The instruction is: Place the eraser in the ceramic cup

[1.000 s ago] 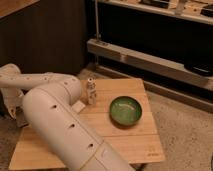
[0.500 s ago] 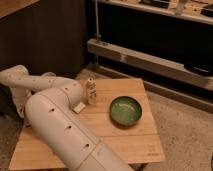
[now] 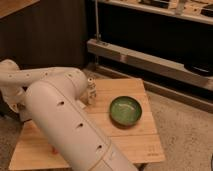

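My white arm (image 3: 60, 115) fills the left half of the view and covers much of the wooden table (image 3: 130, 135). The gripper is hidden behind the arm's far end, near the table's back left. A slim pale bottle-like shaker (image 3: 91, 93) stands right beside that end of the arm. The ceramic cup is hidden or out of view. A small reddish patch (image 3: 53, 148) shows at the arm's lower edge; I cannot tell whether it is the eraser.
A wide green bowl (image 3: 125, 110) sits right of the table's middle. Dark metal shelving (image 3: 150, 60) runs behind the table. A wooden wall panel (image 3: 45, 35) is at the back left. Speckled floor (image 3: 185, 130) lies to the right.
The arm has shifted slightly, its far end drawing a little closer to the shaker. The bowl and the shaker have not moved.
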You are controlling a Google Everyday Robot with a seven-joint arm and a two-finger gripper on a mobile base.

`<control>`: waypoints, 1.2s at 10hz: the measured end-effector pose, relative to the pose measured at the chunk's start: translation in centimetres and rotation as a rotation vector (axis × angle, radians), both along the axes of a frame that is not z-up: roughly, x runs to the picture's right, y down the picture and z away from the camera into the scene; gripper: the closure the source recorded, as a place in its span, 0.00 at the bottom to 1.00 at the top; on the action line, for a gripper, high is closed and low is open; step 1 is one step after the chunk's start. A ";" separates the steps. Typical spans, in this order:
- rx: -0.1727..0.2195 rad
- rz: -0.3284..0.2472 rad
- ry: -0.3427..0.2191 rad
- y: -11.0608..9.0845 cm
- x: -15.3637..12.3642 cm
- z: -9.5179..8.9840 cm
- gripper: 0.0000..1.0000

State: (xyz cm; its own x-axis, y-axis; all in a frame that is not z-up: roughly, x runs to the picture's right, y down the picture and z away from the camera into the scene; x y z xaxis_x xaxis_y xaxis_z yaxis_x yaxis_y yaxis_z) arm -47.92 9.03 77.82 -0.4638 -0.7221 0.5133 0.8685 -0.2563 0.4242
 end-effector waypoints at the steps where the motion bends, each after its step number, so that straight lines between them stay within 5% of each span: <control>1: 0.039 0.007 -0.021 -0.6 -0.2 -0.6 1.00; 6: 0.164 0.132 -0.105 -8.1 2.3 -2.4 1.00; 10: 0.214 0.282 -0.089 -14.6 10.2 -2.6 1.00; 12: 0.223 0.363 -0.065 -15.7 14.5 -3.5 1.00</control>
